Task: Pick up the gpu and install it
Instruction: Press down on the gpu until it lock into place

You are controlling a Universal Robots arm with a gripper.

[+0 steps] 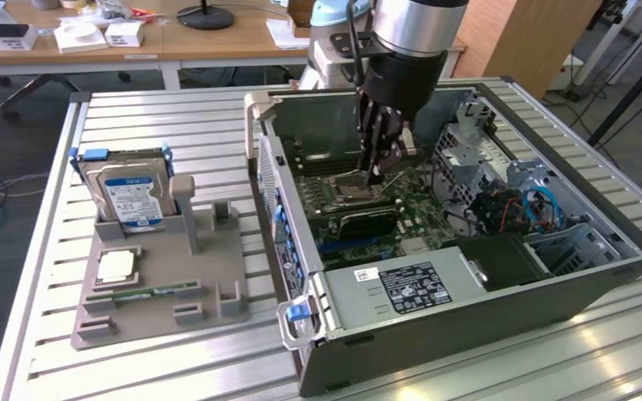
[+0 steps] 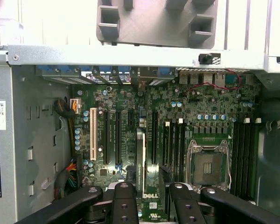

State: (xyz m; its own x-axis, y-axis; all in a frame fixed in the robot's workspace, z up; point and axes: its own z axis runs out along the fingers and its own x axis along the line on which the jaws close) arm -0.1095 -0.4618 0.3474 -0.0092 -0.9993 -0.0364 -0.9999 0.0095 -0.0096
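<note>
The gpu (image 1: 366,222) is a thin dark card standing on edge in a motherboard slot inside the open PC case (image 1: 588,284). In the wrist view the gpu (image 2: 140,156) runs edge-on between the black slots, beside the DELL lettering on the green motherboard. My gripper (image 1: 379,180) reaches down into the case just above the card, beside the empty CPU socket (image 1: 354,190). In the wrist view my gripper (image 2: 148,179) has its jaws apart on either side of the card's edge, and I see no contact with it.
A grey fixture (image 1: 176,313) on the slatted table, at the exterior view's left, holds a blue-labelled hard drive (image 1: 131,199), a CPU chip (image 1: 117,266) and a green RAM stick (image 1: 143,294). The power supply (image 1: 405,288) and drive cage (image 1: 488,159) crowd the case.
</note>
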